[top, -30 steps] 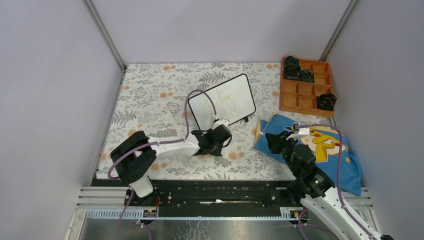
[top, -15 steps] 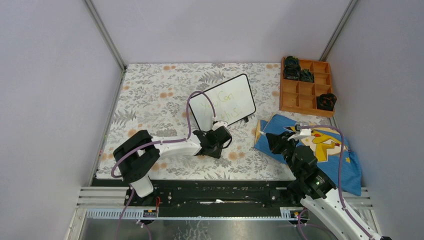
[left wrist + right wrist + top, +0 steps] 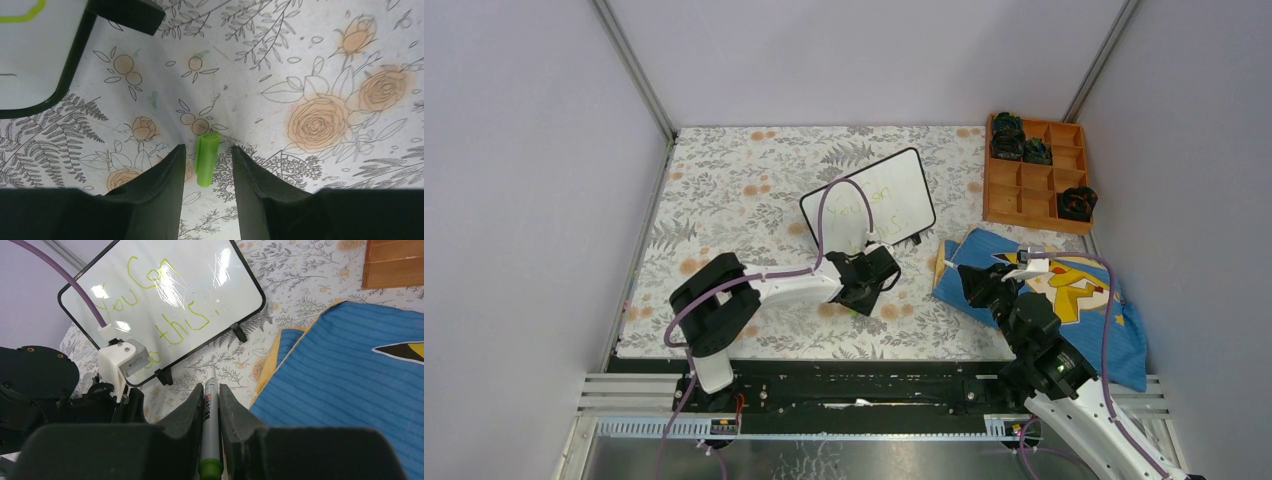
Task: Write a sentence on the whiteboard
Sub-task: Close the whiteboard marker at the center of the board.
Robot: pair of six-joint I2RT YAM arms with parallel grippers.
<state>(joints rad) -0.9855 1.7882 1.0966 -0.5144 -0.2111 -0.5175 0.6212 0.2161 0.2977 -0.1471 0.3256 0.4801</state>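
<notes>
As the left hand (image 3: 207, 148) is hanging with its fingers parted round a short green plastic cap (image 3: 207, 166), the right hand (image 3: 211, 390) is clamping a slim white marker pen (image 3: 210, 412) with a green end.

The cap is lying on the floral-printed tabletop (image 3: 320, 60), between the two dark fingers and touching neither. Just beyond that hand, the small white rectangular whiteboard with a thin black frame (image 3: 902, 180) is standing tilted on its black feet, bearing the light-green handwritten sentence (image 3: 172, 329) "You Can do this" in two lines. The pen's tip is pointing towards the board's lower edge without reaching it. Beside the right hand a blue cloth with a yellow cartoon figure (image 3: 1114, 325) is lying, and a brown wooden compartment tray (image 3: 1036, 190) is sitting in the far right corner.
</notes>
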